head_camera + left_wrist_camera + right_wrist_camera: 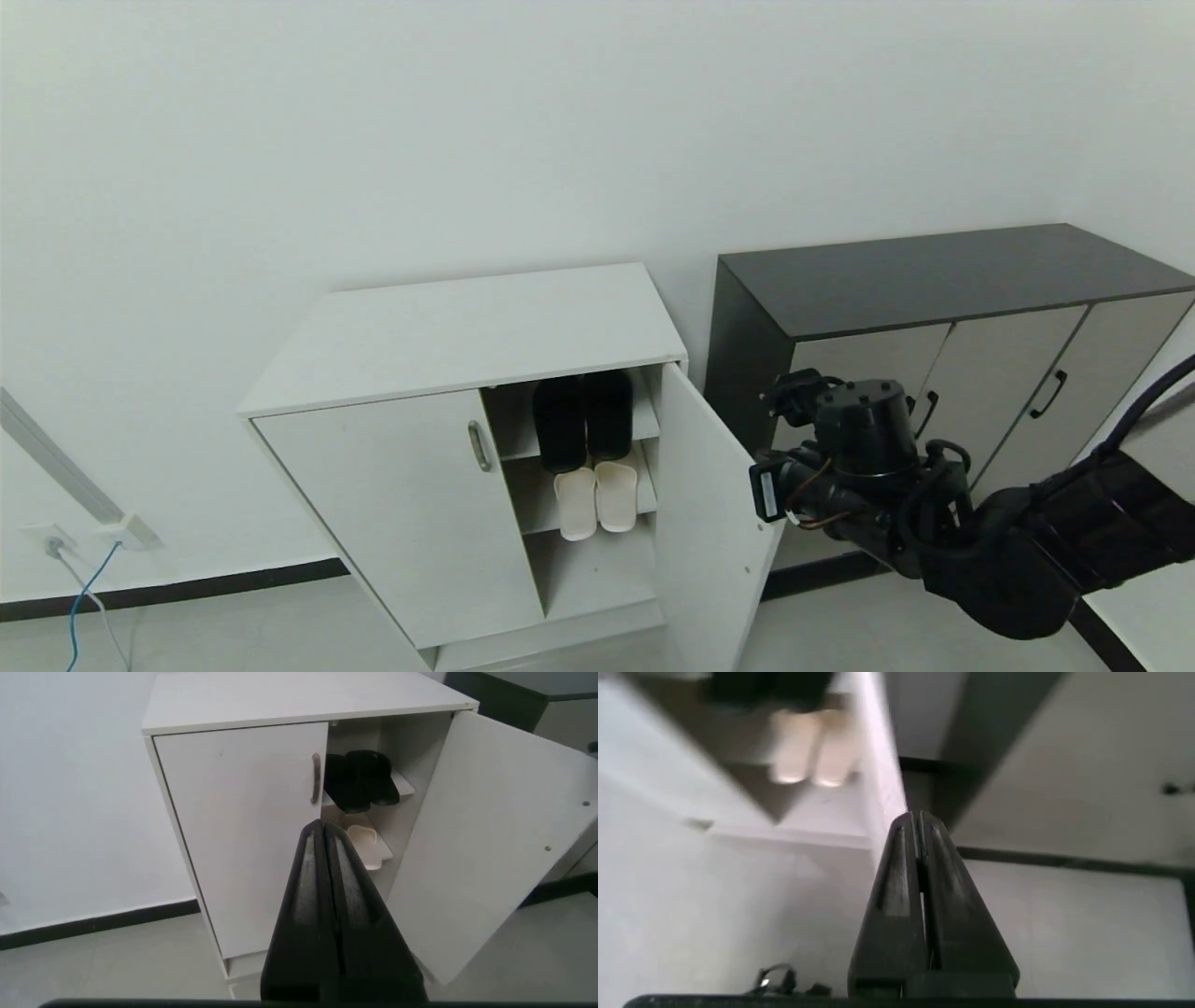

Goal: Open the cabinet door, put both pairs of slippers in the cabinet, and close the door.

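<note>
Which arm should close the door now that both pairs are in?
Right, I'd say. The right gripper sits close to the open door, on its outer side near the free edge, so it could push it shut. The left gripper hangs back, facing the cabinet front.

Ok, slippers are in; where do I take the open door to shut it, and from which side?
Take the open door near its free vertical edge, coming at its outer face from the robot's right, where the shut right gripper sits. That edge is farthest from the hinged side, so a flat push there should swing it closed.
</note>
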Controlling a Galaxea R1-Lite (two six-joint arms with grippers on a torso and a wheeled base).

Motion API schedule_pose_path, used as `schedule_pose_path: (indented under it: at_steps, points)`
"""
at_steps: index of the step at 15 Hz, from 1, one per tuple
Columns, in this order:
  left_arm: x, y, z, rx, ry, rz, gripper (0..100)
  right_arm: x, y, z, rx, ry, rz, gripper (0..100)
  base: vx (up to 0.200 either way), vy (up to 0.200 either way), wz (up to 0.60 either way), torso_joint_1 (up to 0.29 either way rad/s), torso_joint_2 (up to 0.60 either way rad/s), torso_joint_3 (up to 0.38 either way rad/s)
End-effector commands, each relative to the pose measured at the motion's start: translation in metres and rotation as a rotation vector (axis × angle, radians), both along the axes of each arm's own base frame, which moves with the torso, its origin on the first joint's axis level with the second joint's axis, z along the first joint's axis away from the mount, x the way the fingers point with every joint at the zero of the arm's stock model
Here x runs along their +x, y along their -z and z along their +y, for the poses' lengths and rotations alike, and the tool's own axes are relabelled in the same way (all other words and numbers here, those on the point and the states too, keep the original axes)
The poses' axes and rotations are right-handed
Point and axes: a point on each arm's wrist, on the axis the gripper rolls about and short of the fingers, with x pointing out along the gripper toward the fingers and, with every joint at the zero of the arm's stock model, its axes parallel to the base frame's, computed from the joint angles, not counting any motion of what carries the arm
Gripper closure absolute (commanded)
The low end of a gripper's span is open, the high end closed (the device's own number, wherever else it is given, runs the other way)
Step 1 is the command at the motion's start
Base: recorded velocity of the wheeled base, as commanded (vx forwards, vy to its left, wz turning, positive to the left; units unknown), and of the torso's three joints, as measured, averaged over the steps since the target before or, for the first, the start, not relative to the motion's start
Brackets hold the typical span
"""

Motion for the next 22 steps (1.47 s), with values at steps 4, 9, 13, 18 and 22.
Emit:
schedule_pose_path:
  at_steps: [4, 9, 13, 18, 22]
  points:
    - [0.000, 0.000, 0.000, -0.001, -0.001, 0.000, 100, -0.021, -0.016, 0.005, 0.031, -0.052, -0.032, 100, 0.000, 0.000, 0.00, 0.000, 0.00, 0.000]
    - [0.000, 0.000, 0.000, -0.001, -0.001, 0.000, 100, -0.027, -0.016, 0.005, 0.007, -0.070, -0.034, 100, 0.000, 0.000, 0.00, 0.000, 0.00, 0.000]
    - [0.000, 0.000, 0.000, -0.002, 0.000, 0.000, 100, -0.034, -0.014, 0.002, 0.013, -0.123, -0.013, 100, 0.000, 0.000, 0.60, 0.001, 0.00, 0.001]
    - [0.000, 0.000, 0.000, -0.002, -0.001, 0.000, 100, -0.039, -0.011, -0.001, 0.022, -0.175, 0.012, 100, 0.000, 0.000, 0.00, 0.000, 0.00, 0.000]
    - [0.000, 0.000, 0.000, -0.004, -0.001, 0.000, 100, -0.040, -0.001, -0.010, -0.050, -0.203, 0.028, 100, 0.000, 0.000, 0.00, 0.000, 0.00, 0.000]
